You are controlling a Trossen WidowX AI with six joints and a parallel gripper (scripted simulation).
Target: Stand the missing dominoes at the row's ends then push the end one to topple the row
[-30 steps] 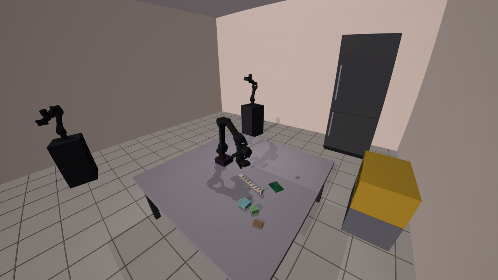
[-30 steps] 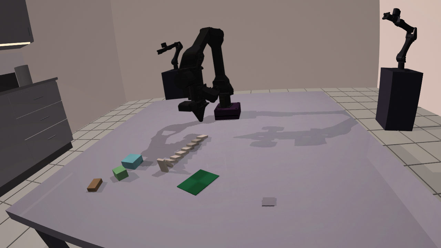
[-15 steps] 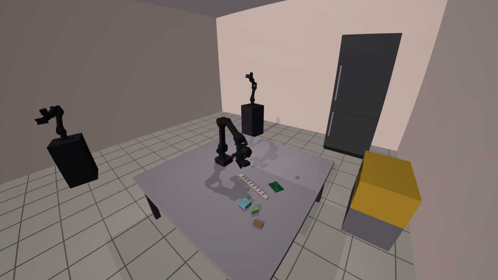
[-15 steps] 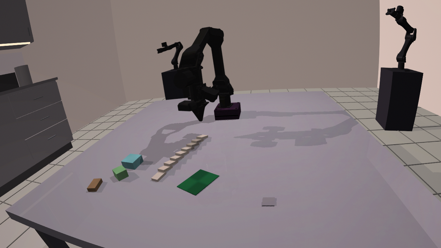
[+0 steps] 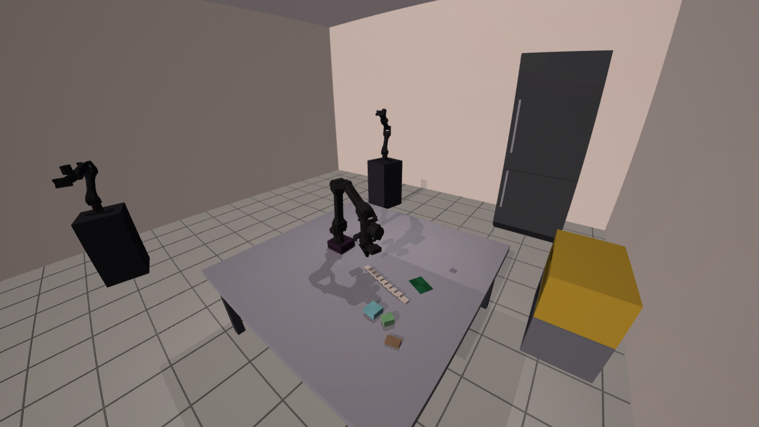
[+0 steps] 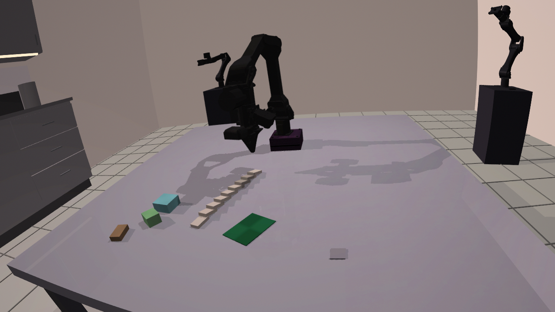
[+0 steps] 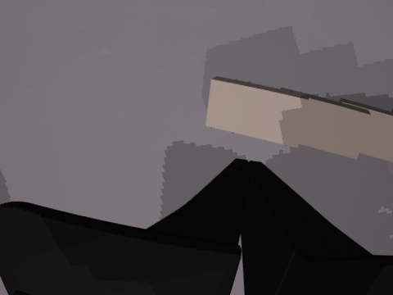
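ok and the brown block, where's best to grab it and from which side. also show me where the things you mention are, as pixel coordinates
Probably grip the brown block (image 5: 393, 341) (image 6: 119, 232) across its two long sides, near the middle, coming from straight above: it lies flat, longer than wide, and stands apart from the green block (image 5: 388, 319) (image 6: 151, 218).

My black arm bends high at the elbow, forearm sloping down; black parallel-jaw gripper (image 5: 367, 255) (image 6: 252, 151) (image 7: 245, 173) points downward above the worktop, fingertips together, empty.

In the wrist view, the domino row (image 7: 250, 104) runs off the picture's edge at three o'clock, its remainder unseen.
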